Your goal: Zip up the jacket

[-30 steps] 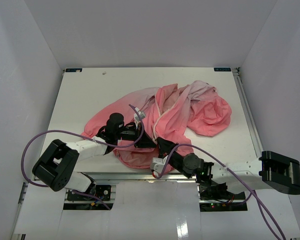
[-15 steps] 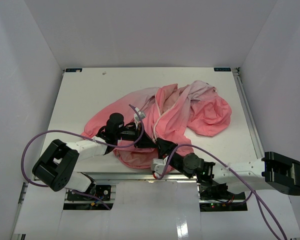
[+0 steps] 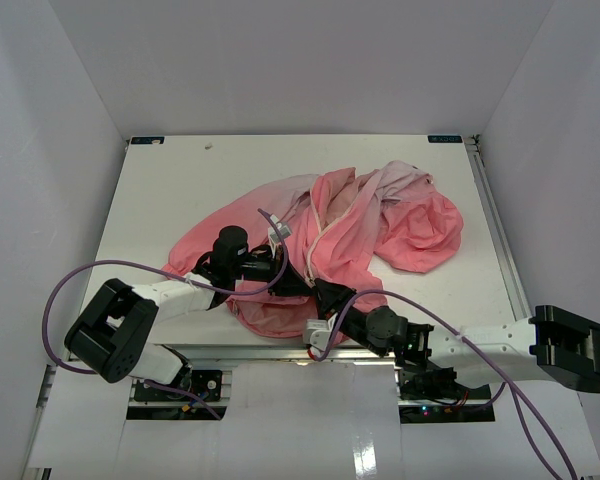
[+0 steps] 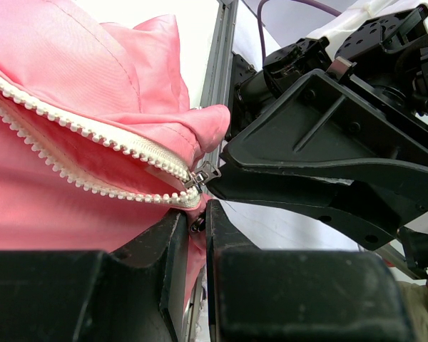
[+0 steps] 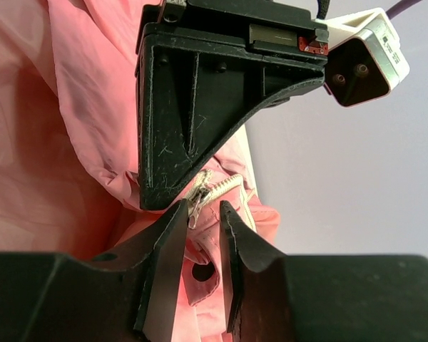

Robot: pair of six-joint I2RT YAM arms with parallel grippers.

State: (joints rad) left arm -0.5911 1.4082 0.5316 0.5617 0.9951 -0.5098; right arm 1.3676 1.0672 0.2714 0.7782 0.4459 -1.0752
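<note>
The salmon-pink jacket (image 3: 380, 225) lies crumpled mid-table, its near hem at the front edge. My left gripper (image 3: 285, 272) is shut on the hem fabric just below the zipper's bottom end; in the left wrist view its jaws (image 4: 196, 217) pinch pink cloth and a small snap stud. The white zipper teeth (image 4: 93, 132) part to the left of the metal slider (image 4: 202, 174). My right gripper (image 3: 325, 293) faces it closely. In the right wrist view its jaws (image 5: 203, 206) stand narrowly open round the slider's pull (image 5: 198, 196), which lies against the left finger.
The table's front edge and metal rail (image 4: 217, 68) run right under both grippers. The left gripper's black finger (image 5: 192, 107) fills the upper right wrist view. White enclosure walls surround the table (image 3: 170, 190). Purple cables loop from both arms.
</note>
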